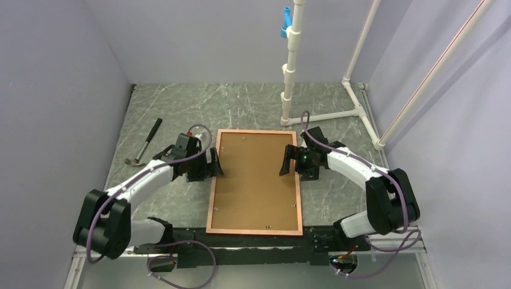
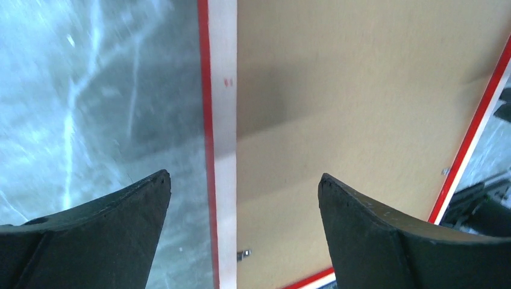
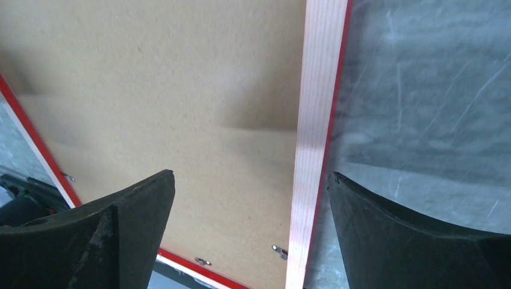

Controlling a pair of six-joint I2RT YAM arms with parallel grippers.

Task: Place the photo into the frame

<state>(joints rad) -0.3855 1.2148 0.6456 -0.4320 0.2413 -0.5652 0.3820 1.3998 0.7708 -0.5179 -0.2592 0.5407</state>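
**Q:** What sits closest to the arm bases?

**A:** The frame [image 1: 211, 201] lies flat and back-up in the middle of the grey marbled table [image 1: 175, 105]. One short end is near the bases and its copper-orange edge faces the camera. A plain brown backing board [image 1: 256, 180] fills it, and small metal tabs [image 3: 278, 250] show along the border. The wrist views catch a red strip on the frame's outer side. The photo is not seen in any view, and whether it lies under the board cannot be told.

**Q:** And the two tools?

**A:** Midway up the frame, the left gripper [image 1: 215, 164] is spread wide and holds nothing. It straddles the frame's left rail, with one finger over the table and the other over the board. The right gripper [image 1: 288, 161] is just as wide and also holds nothing. It straddles the right rail in the same way. Whether any fingertip touches the frame cannot be told.

**Q:** Farther back?

**A:** A hammer [image 1: 144, 144] lies on the table left of the frame, well apart from it. Beyond the frame's far end a white pipe stand [image 1: 289, 78] rises, with a blue piece [image 1: 285, 23] near its top.
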